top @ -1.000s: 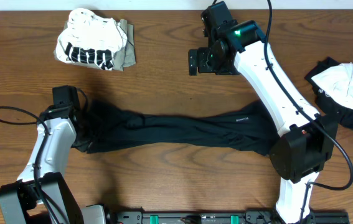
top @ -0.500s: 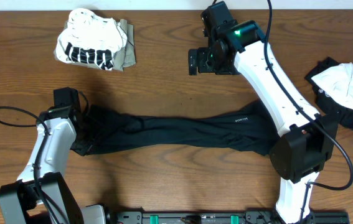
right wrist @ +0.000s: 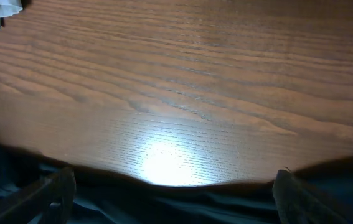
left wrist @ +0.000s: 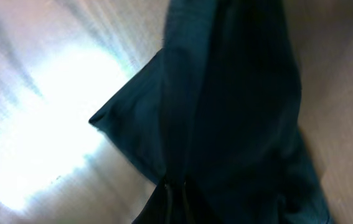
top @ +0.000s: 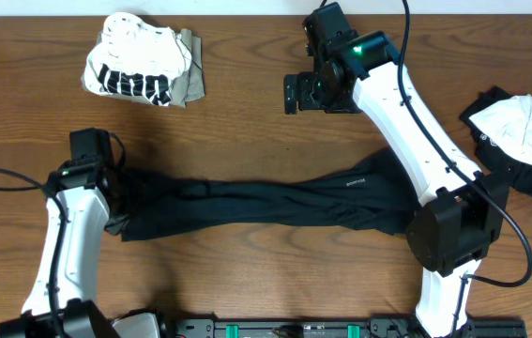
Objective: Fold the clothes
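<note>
Black trousers (top: 266, 202) lie stretched L-to-R across the middle of the wooden table (top: 247, 131), one end under the right arm at centre right, the other at the left gripper (top: 117, 192), lower left. Left claw looks clamped on that end: in the wrist view the dark cloth (left wrist: 238, 112) bunches toward the bottom edge, w/ the fingers buried in it. Right gripper (top: 289, 94) hangs over bare wood at upper centre, well apart from the trousers, spread wide & holding nothing; its fingers (right wrist: 58, 186) sit at opposite bottom corners of the wrist view. White black-printed top (top: 134, 66) is crumpled upper left, a khaki piece (top: 190, 80) touching its right side. Black-and-white garment (top: 524, 136) sits at the right edge.
</note>
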